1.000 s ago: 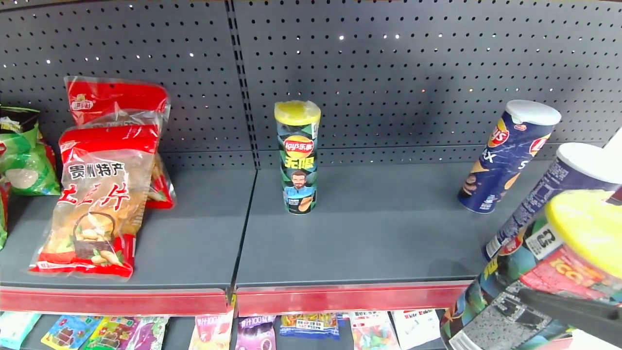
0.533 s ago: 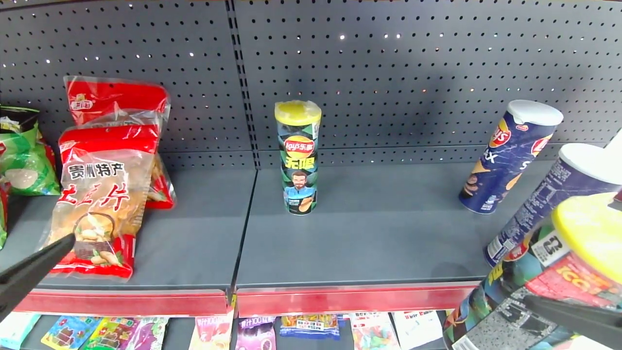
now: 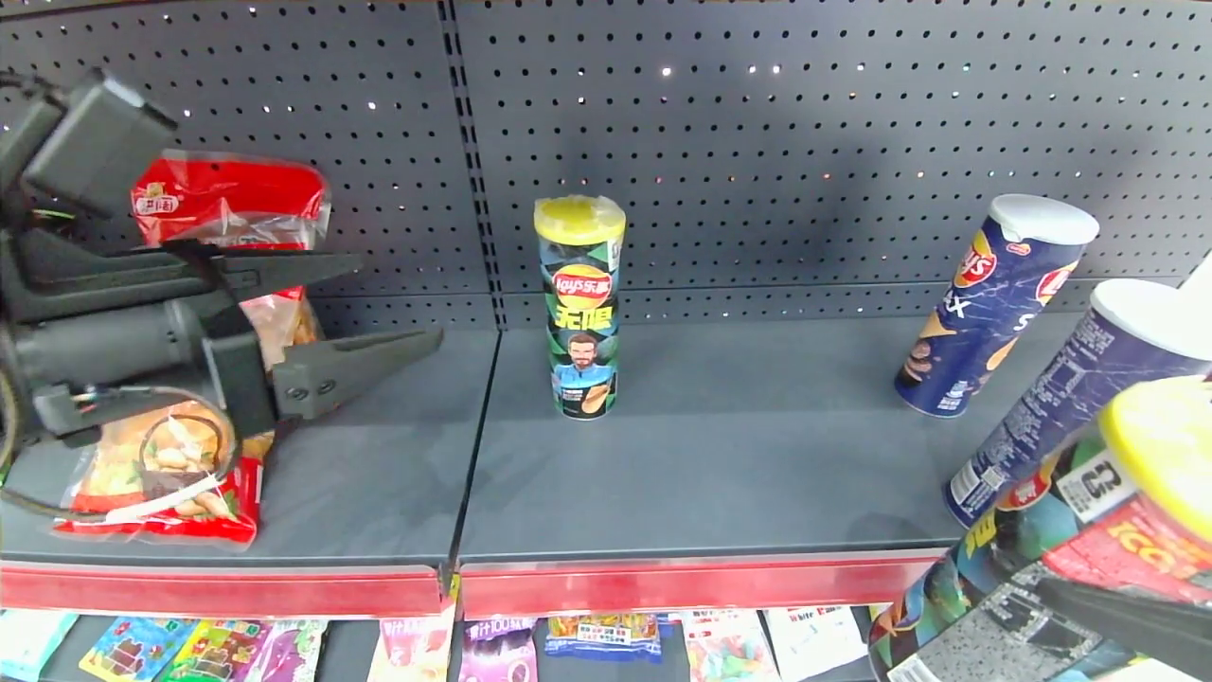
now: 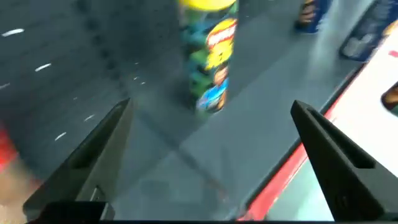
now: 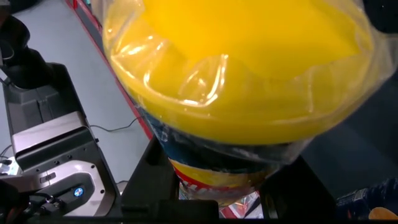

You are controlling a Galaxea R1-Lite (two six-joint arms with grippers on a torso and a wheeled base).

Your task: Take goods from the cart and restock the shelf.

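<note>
Four cans. Head view: my left fingers (image 3: 398,298) gape at nine o'clock of the standing can (image 3: 579,308) on the shelf (image 3: 720,455); a yellow-lidded can (image 3: 1089,530) tilts at four o'clock. Left wrist view: fingers spread wide. Right wrist view: my right fingers (image 5: 230,183) clamp the yellow-lidded can.

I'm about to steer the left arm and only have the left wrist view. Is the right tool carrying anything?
Observer: Yes, the right tool is shut on a yellow-lidded can.
Operator: What's the red blur by my left tool?
Observer: Red snack bags on the shelf, partly hidden by your open tool from the head camera.
Operator: And the blue shapes past the standing can?
Observer: Two blue cans, each with a white lid.
</note>
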